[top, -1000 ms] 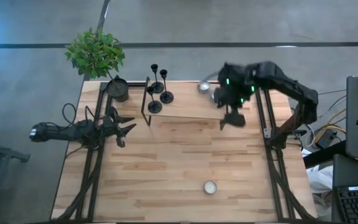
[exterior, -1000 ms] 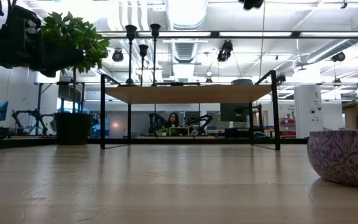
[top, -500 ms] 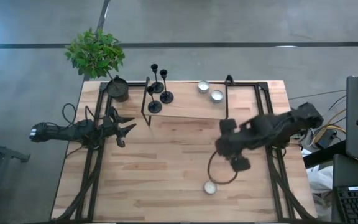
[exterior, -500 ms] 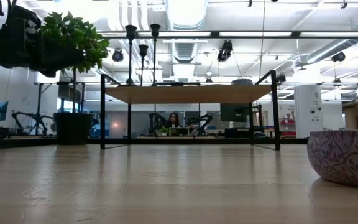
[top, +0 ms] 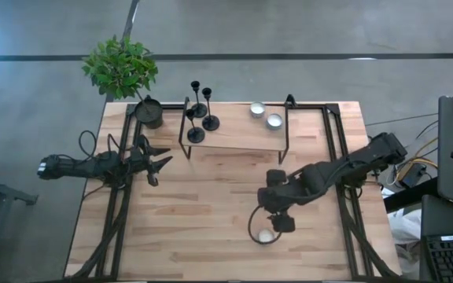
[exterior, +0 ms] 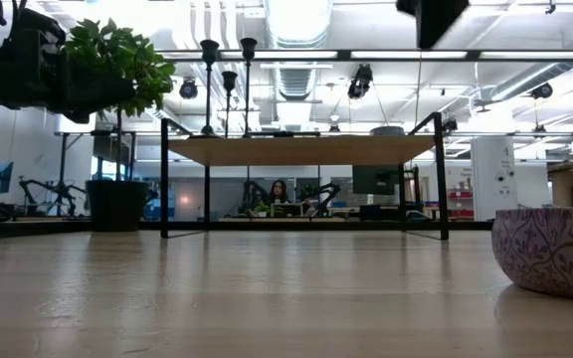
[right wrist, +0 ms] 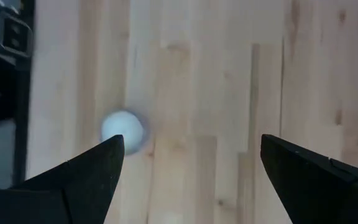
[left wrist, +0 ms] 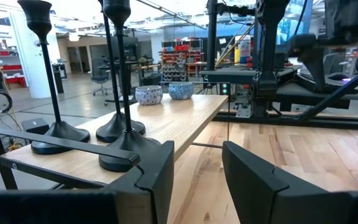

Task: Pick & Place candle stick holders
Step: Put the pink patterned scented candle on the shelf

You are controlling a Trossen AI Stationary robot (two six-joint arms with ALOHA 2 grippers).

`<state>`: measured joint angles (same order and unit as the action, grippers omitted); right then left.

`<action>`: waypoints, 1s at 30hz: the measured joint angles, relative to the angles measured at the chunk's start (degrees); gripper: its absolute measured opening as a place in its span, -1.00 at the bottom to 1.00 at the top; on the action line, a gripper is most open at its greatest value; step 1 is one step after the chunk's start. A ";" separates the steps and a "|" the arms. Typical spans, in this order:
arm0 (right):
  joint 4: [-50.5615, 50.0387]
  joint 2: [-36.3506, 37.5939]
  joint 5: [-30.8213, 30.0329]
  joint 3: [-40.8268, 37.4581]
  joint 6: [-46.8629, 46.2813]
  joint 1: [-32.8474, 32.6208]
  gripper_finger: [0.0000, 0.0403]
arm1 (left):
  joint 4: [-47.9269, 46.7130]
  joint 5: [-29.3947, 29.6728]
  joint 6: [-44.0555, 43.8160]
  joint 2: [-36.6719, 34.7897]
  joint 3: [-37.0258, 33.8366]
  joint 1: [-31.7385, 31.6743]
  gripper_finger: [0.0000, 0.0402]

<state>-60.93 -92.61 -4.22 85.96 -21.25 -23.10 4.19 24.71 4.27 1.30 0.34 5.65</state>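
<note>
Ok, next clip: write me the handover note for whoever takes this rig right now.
Right gripper: open, empty, above the last tealight cup near the table's front edge.
Left gripper: open, empty, parked at the table's left side.
On the raised shelf: three black candlesticks at its left end, two tealight cups at its right end.
Done: those five look placed.
Left: probably grasp the front tealight cup and set it beside the other two.

Three candlesticks [top: 200,110] and two tealight cups [top: 266,115] stand on the shelf [top: 234,135]; a third cup [top: 267,236] sits on the surface [top: 195,212] below
</note>
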 joint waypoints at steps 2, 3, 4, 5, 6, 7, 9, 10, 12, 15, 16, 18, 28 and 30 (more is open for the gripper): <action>0.18 -1.07 0.65 -0.91 -0.55 -0.29 0.83 | 0.00 0.00 0.00 0.02 0.00 -0.02 -0.29; 0.63 -1.56 1.12 -1.22 -0.81 -0.36 0.83 | -0.02 0.02 0.00 0.02 0.00 -0.02 -0.29; 0.83 -2.02 1.49 -1.61 -1.00 -0.56 0.83 | 0.00 0.00 0.00 0.02 0.00 0.00 -0.29; 0.69 -2.54 1.52 -1.91 -1.25 -0.65 0.83 | -0.01 0.02 0.00 0.02 0.00 -0.01 -0.29; 0.83 -2.90 1.61 -2.04 -1.47 -0.76 0.83 | 0.00 0.01 0.00 0.02 0.00 -0.02 -0.29; 1.37 -3.23 1.70 -2.25 -1.47 -1.09 0.83 | 0.00 0.00 0.00 0.02 0.00 -0.01 -0.29; 1.99 -4.22 1.70 -2.57 -1.47 -1.56 0.83 | -0.02 0.00 0.00 0.09 0.00 -0.02 -0.29; 2.66 -4.75 1.68 -2.63 -1.43 -1.88 0.83 | -0.02 0.00 0.00 0.09 0.00 -0.02 -0.29; 4.16 -5.59 1.69 -2.63 -1.42 -2.77 0.83 | -0.02 0.00 0.00 0.15 0.00 -0.02 -0.29; 6.54 -6.80 1.40 -2.67 -1.43 -4.24 0.83 | -0.02 0.02 0.00 0.16 0.00 -0.02 -0.29; 7.18 -7.29 1.26 -2.72 -1.52 -4.65 0.83 | -0.02 0.00 0.00 0.19 0.00 -0.01 -0.29; 7.52 -8.58 1.19 -2.87 -2.78 -5.66 0.83 | -0.02 0.00 0.00 0.19 0.00 0.00 -0.29; 10.56 -12.67 -1.09 -2.87 -7.85 -9.68 0.83 | 0.00 0.00 0.00 0.19 0.00 -0.01 -0.29; 10.61 -13.50 -1.60 -2.87 -8.89 -9.93 0.83 | -0.02 0.02 0.00 0.33 0.00 0.00 -0.29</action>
<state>-50.32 -106.11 -5.82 83.09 -30.14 -33.03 4.16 24.73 4.27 1.63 0.34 5.65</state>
